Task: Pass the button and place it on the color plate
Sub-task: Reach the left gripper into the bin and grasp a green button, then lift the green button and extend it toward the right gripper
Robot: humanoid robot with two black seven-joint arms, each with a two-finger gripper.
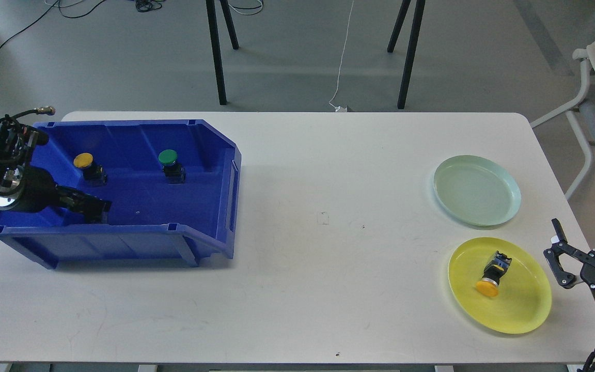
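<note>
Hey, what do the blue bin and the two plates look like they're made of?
The blue bin looks like moulded plastic: uniform colour, ribbed rim, semi-gloss walls. The green plate and yellow plate appear smooth and evenly coloured with a soft sheen, likely plastic or melamine, though glazed ceramic can't be ruled out from this view.

Left end effector (96, 211) reaches low and rightward, fingers indistinct; right end effector (557, 253) points up-left, fingers spread.
</note>
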